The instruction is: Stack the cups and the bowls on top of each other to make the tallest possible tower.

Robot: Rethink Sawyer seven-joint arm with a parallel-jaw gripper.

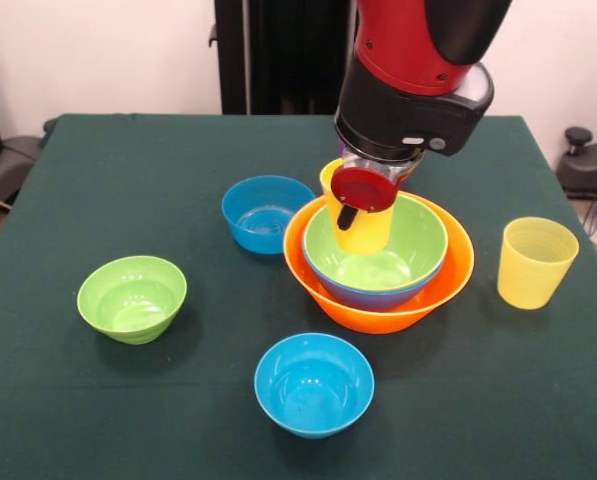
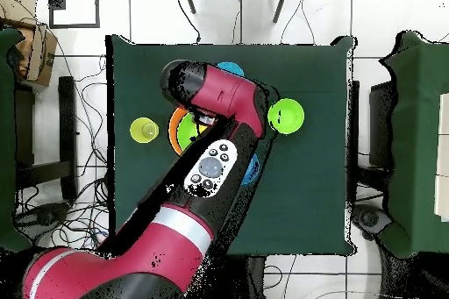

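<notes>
The tower is a big orange bowl (image 1: 448,285) with a large blue bowl (image 1: 378,297) and a medium green bowl (image 1: 408,250) nested in it. My gripper (image 1: 358,198) is over it, shut on the rim of the opaque yellow cup (image 1: 366,235). The cup hangs upright inside the green bowl; I cannot tell whether it touches the bottom. The ribbed pale yellow cup (image 1: 535,262) stands alone to the right. Two small blue bowls (image 1: 266,212) (image 1: 313,383) and a small green bowl (image 1: 132,298) sit loose. The purple cup is mostly hidden behind the gripper.
In the overhead view the arm (image 2: 210,168) covers most of the stack, leaving only a sliver of the orange bowl (image 2: 177,129). The pale cup (image 2: 144,129) and the small green bowl (image 2: 285,117) lie on either side of it.
</notes>
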